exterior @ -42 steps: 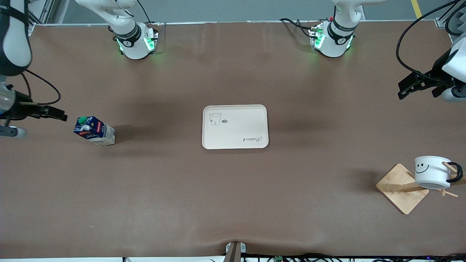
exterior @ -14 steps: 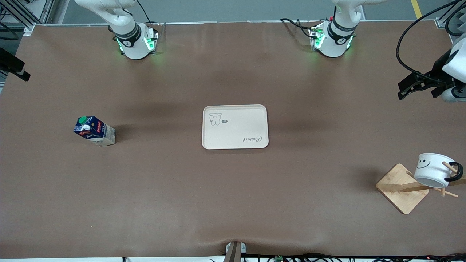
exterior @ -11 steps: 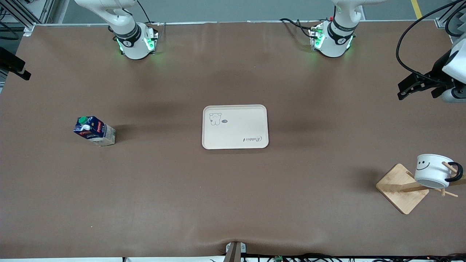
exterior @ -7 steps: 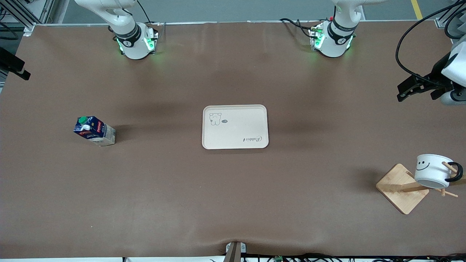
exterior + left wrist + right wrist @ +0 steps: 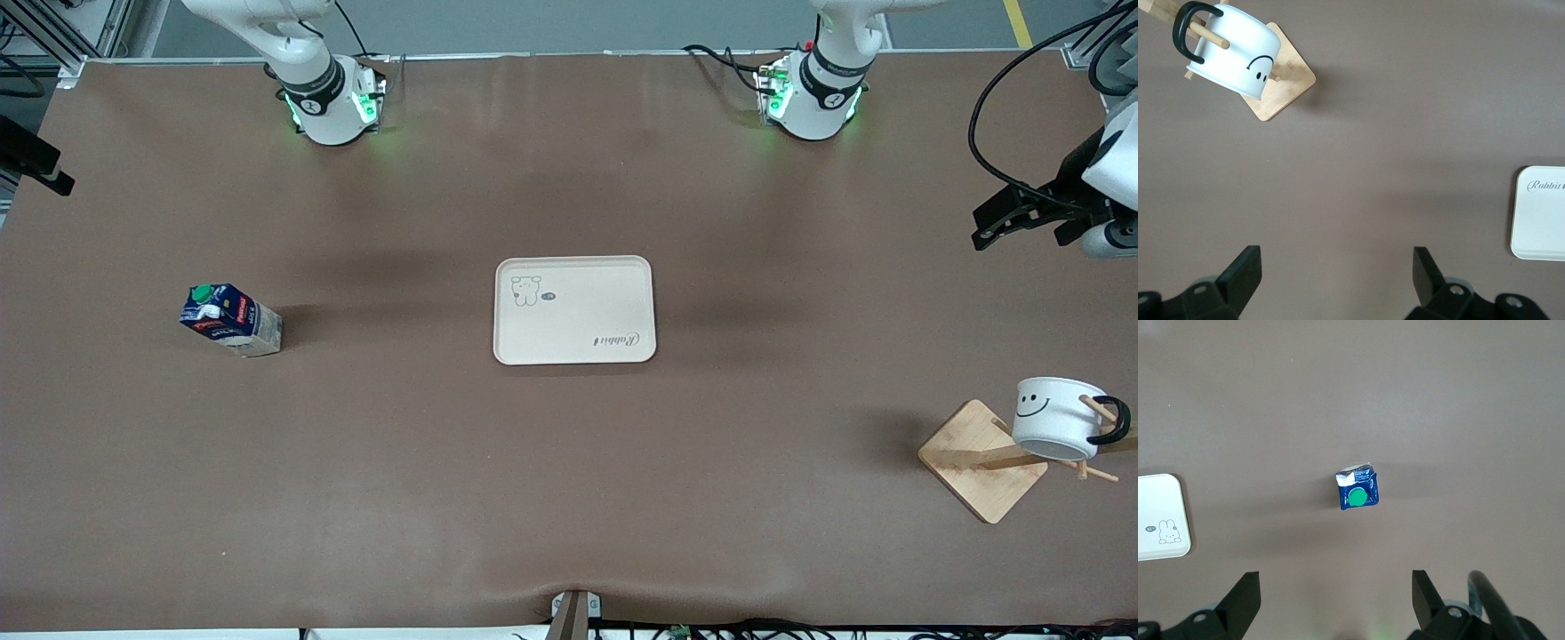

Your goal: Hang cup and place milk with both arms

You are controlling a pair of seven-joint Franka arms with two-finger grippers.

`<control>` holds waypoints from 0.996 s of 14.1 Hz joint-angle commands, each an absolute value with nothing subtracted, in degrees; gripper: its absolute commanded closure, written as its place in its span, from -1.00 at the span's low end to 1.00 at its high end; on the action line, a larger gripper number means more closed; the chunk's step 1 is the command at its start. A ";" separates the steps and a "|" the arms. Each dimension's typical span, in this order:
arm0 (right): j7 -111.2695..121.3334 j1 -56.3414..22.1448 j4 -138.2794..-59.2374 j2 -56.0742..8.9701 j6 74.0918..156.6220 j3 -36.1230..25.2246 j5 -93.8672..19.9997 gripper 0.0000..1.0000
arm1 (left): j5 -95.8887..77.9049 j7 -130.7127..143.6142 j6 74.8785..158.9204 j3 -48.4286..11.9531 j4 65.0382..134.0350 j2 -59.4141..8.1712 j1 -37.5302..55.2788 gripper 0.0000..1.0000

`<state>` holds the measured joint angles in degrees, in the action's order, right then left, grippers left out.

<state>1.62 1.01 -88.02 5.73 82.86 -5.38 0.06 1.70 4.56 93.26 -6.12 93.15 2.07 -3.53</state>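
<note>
The white cup point(image 5: 1056, 418) with the smiley face hangs by its black handle on a peg of the wooden rack point(image 5: 976, 462), at the left arm's end of the table. My left gripper point(image 5: 980, 226) is open and empty in the air at that end, apart from the cup point(image 5: 1235, 50). Nothing sits between its fingers in the left wrist view point(image 5: 1336, 263). The dark-blue milk point(image 5: 231, 318) stands upright, green cap up, toward the right arm's end. My right gripper point(image 5: 1336, 583) is open and empty high over the table, with the milk point(image 5: 1357, 491) well below it.
A cream tray point(image 5: 574, 342) with a small animal print lies flat in the middle of the brown table, between the milk and the rack. The two green-lit arm bases point(image 5: 333, 102) stand along the table's edge farthest from the front camera.
The right gripper has pulled away from beside the milk, up to the table's end. The cup rocked on its peg and now hangs still. The left gripper has barely shifted.
</note>
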 commanded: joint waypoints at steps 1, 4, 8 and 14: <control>1.76 1.14 -86.75 5.63 82.44 -4.75 0.88 -1.00 | 1.14 4.13 93.08 -5.89 92.02 1.58 -3.43 -1.00; 1.84 1.58 -86.57 5.45 82.53 -4.75 1.05 -1.00 | 1.23 4.22 92.90 -5.89 92.02 1.32 -3.16 -1.00; 1.76 1.76 -86.13 5.45 82.53 -4.83 0.97 -1.00 | 1.14 4.22 92.29 -6.24 92.02 1.41 -3.16 -1.00; 1.58 1.84 -85.25 5.45 82.71 -4.92 0.27 -1.00 | 0.79 4.04 87.90 -7.12 88.95 1.93 -2.99 -1.00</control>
<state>1.62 1.06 -86.33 5.72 83.05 -5.32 0.11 1.70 4.56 90.56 -6.85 91.16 1.78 -2.98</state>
